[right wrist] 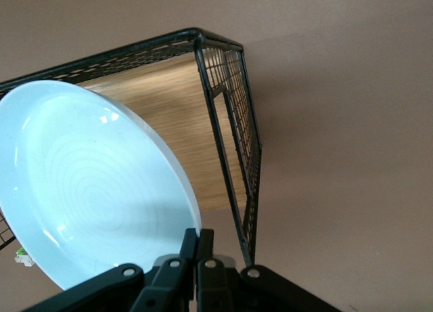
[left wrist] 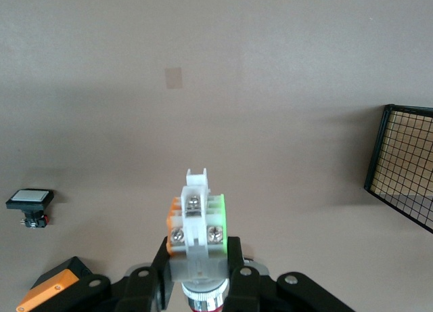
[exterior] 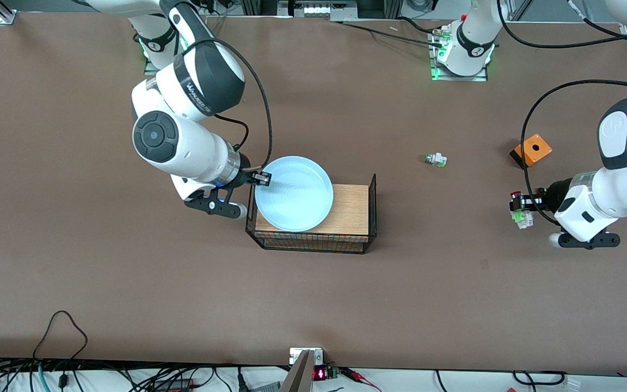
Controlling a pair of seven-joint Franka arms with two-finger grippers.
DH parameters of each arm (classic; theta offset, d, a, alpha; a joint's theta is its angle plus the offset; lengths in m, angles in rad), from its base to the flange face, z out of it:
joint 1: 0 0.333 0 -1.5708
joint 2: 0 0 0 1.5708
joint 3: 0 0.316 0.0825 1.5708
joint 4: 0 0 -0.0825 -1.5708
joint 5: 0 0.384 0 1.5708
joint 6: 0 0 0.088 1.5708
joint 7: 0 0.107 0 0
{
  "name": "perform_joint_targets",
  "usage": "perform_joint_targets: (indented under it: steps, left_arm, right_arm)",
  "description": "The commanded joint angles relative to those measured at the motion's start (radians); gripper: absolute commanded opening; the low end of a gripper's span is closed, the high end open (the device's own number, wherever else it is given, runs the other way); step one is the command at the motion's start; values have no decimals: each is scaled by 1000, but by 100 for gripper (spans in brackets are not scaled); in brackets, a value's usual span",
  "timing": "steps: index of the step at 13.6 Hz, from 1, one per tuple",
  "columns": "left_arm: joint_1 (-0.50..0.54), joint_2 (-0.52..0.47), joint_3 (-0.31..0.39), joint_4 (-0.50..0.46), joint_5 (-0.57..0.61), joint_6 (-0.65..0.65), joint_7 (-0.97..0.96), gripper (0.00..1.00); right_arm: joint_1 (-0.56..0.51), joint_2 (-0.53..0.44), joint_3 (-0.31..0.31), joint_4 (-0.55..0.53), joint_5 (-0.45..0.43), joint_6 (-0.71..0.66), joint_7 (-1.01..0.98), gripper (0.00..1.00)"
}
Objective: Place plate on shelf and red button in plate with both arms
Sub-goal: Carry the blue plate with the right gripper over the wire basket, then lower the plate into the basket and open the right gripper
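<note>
plate (exterior: 294,193) was glossy, stiff, likely slippery and breakable, held over wire rack (exterior: 313,218), right gripper (exterior: 262,177) pinched its rim | red button (exterior: 521,209) was light, clamped by left gripper (exterior: 520,206) above table (exterior: 455,283) | open room around; rack's upright mesh end was the edge to avoid

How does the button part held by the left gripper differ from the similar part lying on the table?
The red button has a red cap and is gripped above the table by the left gripper. The loose push-button part shows no red cap and lies free, nearer the wire rack. Both have white-and-green bodies.
</note>
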Motion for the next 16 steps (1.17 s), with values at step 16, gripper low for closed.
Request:
perform_joint_targets:
  steps: [16]
  left_arm:
    - [-19, -16, -3, 6, 62, -18, 11, 0]
  right_arm:
    - [116, 56, -13, -118, -12, 304, 13, 1]
